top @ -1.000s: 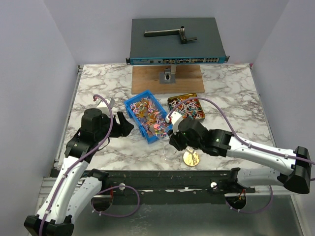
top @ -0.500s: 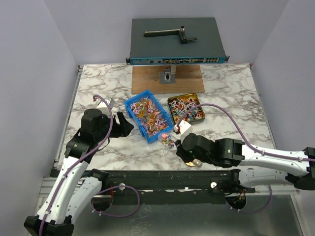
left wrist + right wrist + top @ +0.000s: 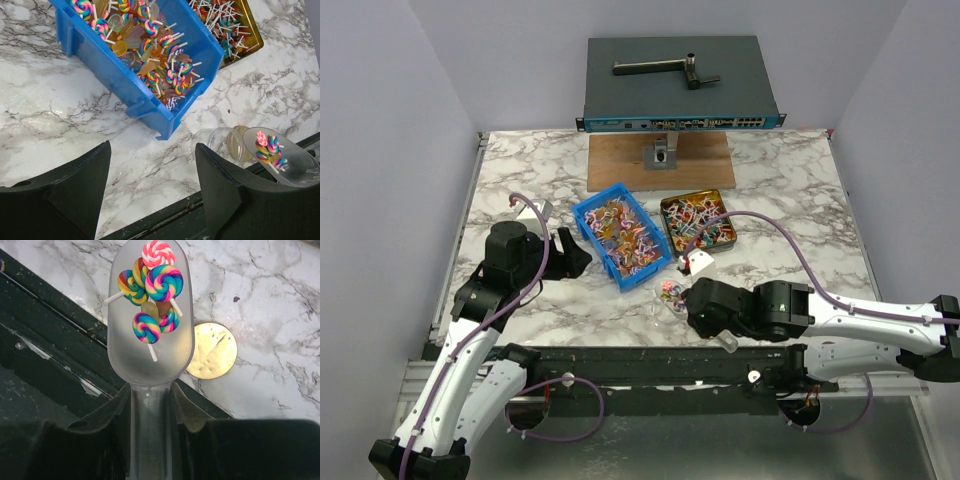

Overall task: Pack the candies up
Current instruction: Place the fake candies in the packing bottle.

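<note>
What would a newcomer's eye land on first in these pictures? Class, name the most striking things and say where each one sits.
A clear scoop held in the right gripper carries a few rainbow swirl candies. A blue bin heaped with more sits in the middle of the marble table, and a round gold lid lies beside the scoop.

bright even light, soft shadows (near jaws slightly blurred).

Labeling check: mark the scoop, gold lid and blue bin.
scoop (image 3: 150, 367): right wrist view, bare bowl near handle.
gold lid (image 3: 209, 351): right wrist view, centre of disc.
blue bin (image 3: 110, 75): left wrist view, outer side wall.
</note>
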Robot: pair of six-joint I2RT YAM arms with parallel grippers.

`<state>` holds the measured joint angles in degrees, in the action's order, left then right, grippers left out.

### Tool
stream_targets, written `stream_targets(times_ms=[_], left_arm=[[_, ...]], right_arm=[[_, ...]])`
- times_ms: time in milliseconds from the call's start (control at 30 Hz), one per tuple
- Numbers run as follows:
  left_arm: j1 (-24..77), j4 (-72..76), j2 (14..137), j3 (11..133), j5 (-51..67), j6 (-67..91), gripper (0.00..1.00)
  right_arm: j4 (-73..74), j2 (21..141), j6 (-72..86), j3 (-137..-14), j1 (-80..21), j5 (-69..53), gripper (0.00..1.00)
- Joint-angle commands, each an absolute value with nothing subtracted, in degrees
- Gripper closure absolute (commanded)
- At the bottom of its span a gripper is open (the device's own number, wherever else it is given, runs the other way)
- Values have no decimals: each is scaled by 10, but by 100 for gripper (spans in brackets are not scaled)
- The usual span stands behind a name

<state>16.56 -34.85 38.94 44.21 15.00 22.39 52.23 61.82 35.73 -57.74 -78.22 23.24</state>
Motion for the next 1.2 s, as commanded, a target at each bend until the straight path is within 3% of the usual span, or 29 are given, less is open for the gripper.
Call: stream_targets(times_ms=[0, 1167], left_arm=[[162, -345, 385, 436, 154, 218, 30], [172, -343, 367, 432, 177, 223, 30]], right_arm=[[563, 624, 391, -595, -787, 226, 99], [689, 781, 427, -701, -773, 154, 99]])
